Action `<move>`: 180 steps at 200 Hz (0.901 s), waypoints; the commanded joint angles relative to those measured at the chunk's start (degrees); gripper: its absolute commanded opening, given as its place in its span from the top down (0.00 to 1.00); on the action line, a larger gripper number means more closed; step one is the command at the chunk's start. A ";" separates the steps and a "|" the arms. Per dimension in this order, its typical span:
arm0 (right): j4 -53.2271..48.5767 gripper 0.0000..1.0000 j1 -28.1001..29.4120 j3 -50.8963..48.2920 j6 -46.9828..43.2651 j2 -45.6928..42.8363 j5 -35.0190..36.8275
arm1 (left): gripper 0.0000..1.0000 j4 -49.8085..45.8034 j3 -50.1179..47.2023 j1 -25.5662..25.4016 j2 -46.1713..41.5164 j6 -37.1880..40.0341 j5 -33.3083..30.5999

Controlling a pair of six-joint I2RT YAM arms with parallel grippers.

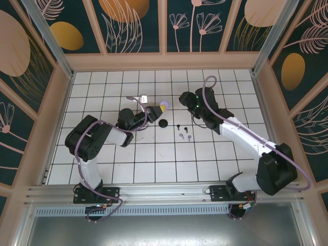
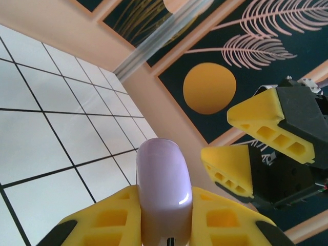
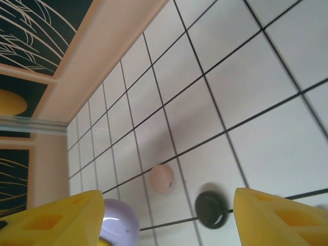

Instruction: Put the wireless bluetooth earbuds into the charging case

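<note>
Four earbuds can be counted on the white worktop [image 1: 102, 154], loose in a small cluster. There are two dark earbuds [image 1: 178, 126] and, just nearer the arm bases, two pale earbuds [image 1: 188, 137]. They are small, each with a rounded head and a short stem. None of them sits in a case.

Three cases are visible, all smooth, rounded discs. The black case [image 1: 164, 123] [image 3: 211, 209] lies flat on the tiles just left of the cluster. The pink case [image 3: 162, 178] appears in the right wrist view, blurred, near the black one. The glossy lilac case [image 2: 164, 184] [image 1: 163, 105] [image 3: 119, 223] is off the tiles and is held level, so its curved rim faces the left wrist camera.

The left hand [image 2: 164, 215] [image 1: 160, 108] pinches the lilac case between its two yellow ribbed fingers [image 2: 105, 220], one pressed to each flat side.

The right hand [image 3: 169, 205] [image 2: 216, 133] [image 1: 183, 97] is spread wide with nothing between its fingers. It is above the worktop facing the lilac case, close to it but apart.

The worktop is a grid of glossy white squares with thin dark lines, framed by pale wooden rails. Dark panels [image 1: 133, 25] painted with orange circles and feathery leaves stand around it.
</note>
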 commanded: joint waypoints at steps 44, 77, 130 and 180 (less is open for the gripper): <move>6.16 0.33 -4.65 -5.79 -22.84 -6.63 -13.95 | 1.00 -6.51 4.56 -0.01 -1.46 4.27 9.46; 8.89 0.33 -4.92 -7.83 -28.21 -7.68 -19.93 | 1.00 -5.65 5.53 -0.01 -0.77 3.52 13.82; 13.87 0.33 -4.84 -11.06 -29.72 -7.57 -28.47 | 1.00 -0.73 5.07 -0.01 -1.08 -0.24 19.20; 16.66 0.34 -4.03 -11.42 -29.54 -6.13 -30.93 | 1.00 1.65 4.85 -0.01 -1.99 -3.21 21.78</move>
